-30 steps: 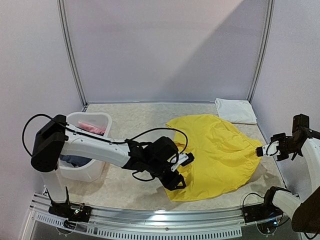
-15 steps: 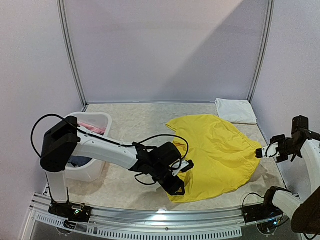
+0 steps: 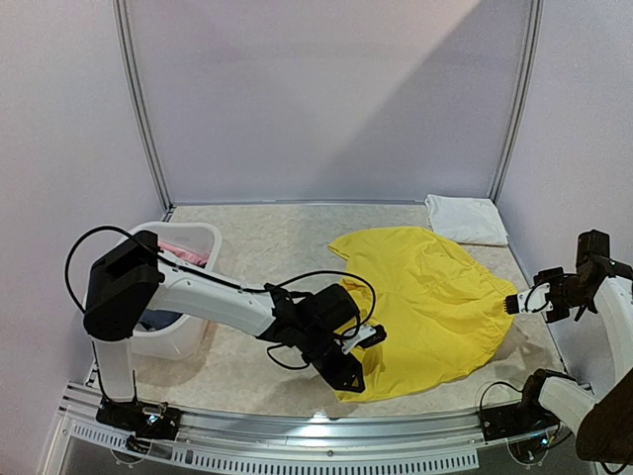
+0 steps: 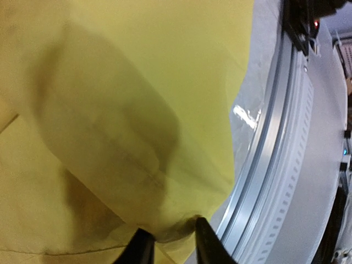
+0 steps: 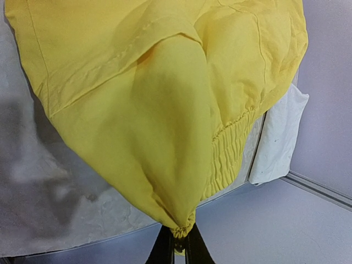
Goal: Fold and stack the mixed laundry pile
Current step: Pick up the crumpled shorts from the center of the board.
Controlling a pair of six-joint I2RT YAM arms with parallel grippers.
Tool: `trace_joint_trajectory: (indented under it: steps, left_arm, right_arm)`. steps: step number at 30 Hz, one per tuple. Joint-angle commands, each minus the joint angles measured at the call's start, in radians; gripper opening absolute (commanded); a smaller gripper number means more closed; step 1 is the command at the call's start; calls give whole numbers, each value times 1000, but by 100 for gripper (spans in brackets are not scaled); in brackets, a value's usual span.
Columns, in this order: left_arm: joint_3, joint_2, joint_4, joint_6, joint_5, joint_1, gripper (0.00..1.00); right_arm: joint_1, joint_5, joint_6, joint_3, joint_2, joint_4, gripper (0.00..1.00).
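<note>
Nearest, the left tool (image 3: 348, 374) straddles a corner of the yellow shorts (image 3: 435, 297), fingers narrowly apart; I cannot tell if it pinches. The shorts spread across the bench (image 3: 267, 233). The right tool (image 3: 510, 302) is clamped on their waistband. A folded white garment (image 3: 465, 218) lies far right.

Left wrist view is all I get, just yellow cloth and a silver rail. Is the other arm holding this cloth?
Observer: Yes. The right gripper is shut on the shorts, pinching the elastic waistband at their right edge.
Operator: Are there more clothes on the table?
Observer: A white cloth lies at the far right corner.
Operator: Where's the rest?
Observer: A pink piece and a dark piece sit in the basket on the left.
</note>
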Motion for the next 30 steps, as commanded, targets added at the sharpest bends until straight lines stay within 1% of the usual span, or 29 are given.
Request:
trace_joint_trajectory:
  steps: [1, 4, 7, 8, 10, 11, 13, 16, 18, 20, 23, 25, 27, 30]
  left_arm:
    - [13, 11, -2, 10, 30, -5, 16]
    - [14, -16, -28, 29, 12, -3, 0]
    - [28, -95, -101, 76, -49, 3, 0]
    - [32, -132, -135, 107, -90, 7, 0]
    - [45, -213, -212, 154, -176, 25, 0]
    - [55, -258, -253, 172, -224, 39, 0]
    - [78, -343, -347, 208, -334, 73, 0]
    - [116, -471, -412, 242, -516, 122, 0]
    - [145, -549, -417, 262, -653, 148, 0]
    - [185, -612, -409, 286, -764, 178, 0]
    - [263, -661, -409, 342, -863, 202, 0]
    - [322, -666, -414, 383, -928, 207, 0]
    - [389, -662, -417, 424, -968, 207, 0]
    - [468, -658, -421, 469, -1016, 207, 0]
  right_arm:
    - [7, -7, -287, -16, -7, 1, 0]
    - [7, -13, -263, -12, -5, 19, 0]
    - [7, -57, -193, 48, 14, 37, 0]
    - [6, -82, -135, 92, 34, 31, 0]
    - [6, -137, -26, 216, 93, 8, 0]
    - [7, -163, 72, 286, 120, -10, 0]
    - [7, -208, 213, 447, 211, -55, 0]
    - [7, -278, 409, 634, 302, -93, 0]
    - [10, -324, 484, 707, 342, -93, 0]
    - [27, -337, 546, 748, 358, -66, 0]
    - [59, -322, 630, 805, 369, -39, 0]
    - [74, -308, 687, 877, 394, -47, 0]
    - [86, -307, 726, 974, 430, -111, 0]
    - [112, -317, 730, 1142, 488, -282, 0]
